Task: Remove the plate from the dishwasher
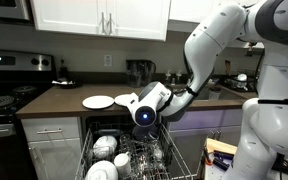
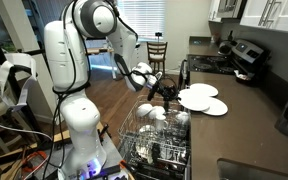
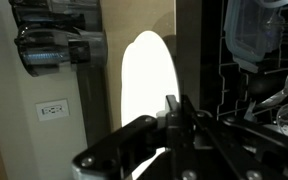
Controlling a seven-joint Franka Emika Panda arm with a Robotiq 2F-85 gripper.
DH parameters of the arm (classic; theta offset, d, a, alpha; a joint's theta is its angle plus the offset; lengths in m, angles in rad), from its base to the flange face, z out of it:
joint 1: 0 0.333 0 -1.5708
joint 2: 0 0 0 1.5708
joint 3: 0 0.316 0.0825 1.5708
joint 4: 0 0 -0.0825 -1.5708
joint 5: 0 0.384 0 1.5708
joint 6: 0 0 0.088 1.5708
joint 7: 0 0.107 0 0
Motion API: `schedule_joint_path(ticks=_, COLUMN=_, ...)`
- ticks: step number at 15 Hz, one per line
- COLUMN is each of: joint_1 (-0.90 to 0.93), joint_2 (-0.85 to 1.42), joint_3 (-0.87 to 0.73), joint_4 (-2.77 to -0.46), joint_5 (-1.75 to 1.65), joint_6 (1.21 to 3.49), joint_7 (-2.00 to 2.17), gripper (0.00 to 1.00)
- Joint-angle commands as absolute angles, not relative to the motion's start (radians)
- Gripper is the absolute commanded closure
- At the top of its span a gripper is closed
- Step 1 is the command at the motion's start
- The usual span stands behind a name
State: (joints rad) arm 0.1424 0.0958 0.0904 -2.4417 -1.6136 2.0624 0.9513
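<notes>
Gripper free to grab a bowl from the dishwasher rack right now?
Probably not yet: the gripper is shut on a white plate at the counter; the dishwasher rack itself lies open below.

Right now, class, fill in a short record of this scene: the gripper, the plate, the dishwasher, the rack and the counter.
gripper: shut on the plate's rim
plate: white, out of the rack, at counter level; contact with the counter cannot be told
dishwasher: open
rack: pulled out, loaded with white bowls and other dishes
counter: dark brown

My pincer (image 3: 176,108) looks matt black plastic; the round white plate (image 3: 149,70) glossy, smooth; the grey wire rack (image 2: 149,132) metal.
</notes>
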Motion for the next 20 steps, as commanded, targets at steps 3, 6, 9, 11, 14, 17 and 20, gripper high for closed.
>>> schedule_joint_path(ticks=3, joint_1=0.122, joint_2=0.103, joint_3=0.097, joint_4=-2.424, joint_5=-1.609, joint_6=2.061, joint_7=0.939, gripper=0.98)
schedule_joint_path(ticks=6, joint_1=0.116, joint_2=0.102, joint_3=0.095, joint_4=-2.419, joint_5=-1.609, joint_6=2.060, joint_7=0.937, gripper=0.98)
schedule_joint_path(ticks=9, joint_1=0.111, joint_2=0.104, joint_3=0.091, joint_4=-2.411, joint_5=-1.606, joint_6=2.062, joint_7=0.932, gripper=0.98)
schedule_joint_path(ticks=11, joint_1=0.107, joint_2=0.105, joint_3=0.089, joint_4=-2.405, joint_5=-1.604, joint_6=2.068, joint_7=0.924, gripper=0.98)
schedule_joint_path(ticks=14, joint_1=0.099, joint_2=0.106, joint_3=0.086, joint_4=-2.394, joint_5=-1.601, joint_6=2.083, joint_7=0.912, gripper=0.98)
schedule_joint_path(ticks=17, joint_1=0.092, joint_2=0.110, joint_3=0.079, joint_4=-2.382, joint_5=-1.599, joint_6=2.104, joint_7=0.901, gripper=0.98)
schedule_joint_path(ticks=20, joint_1=0.085, joint_2=0.117, joint_3=0.076, joint_4=-2.369, joint_5=-1.596, joint_6=2.113, joint_7=0.890, gripper=0.98)
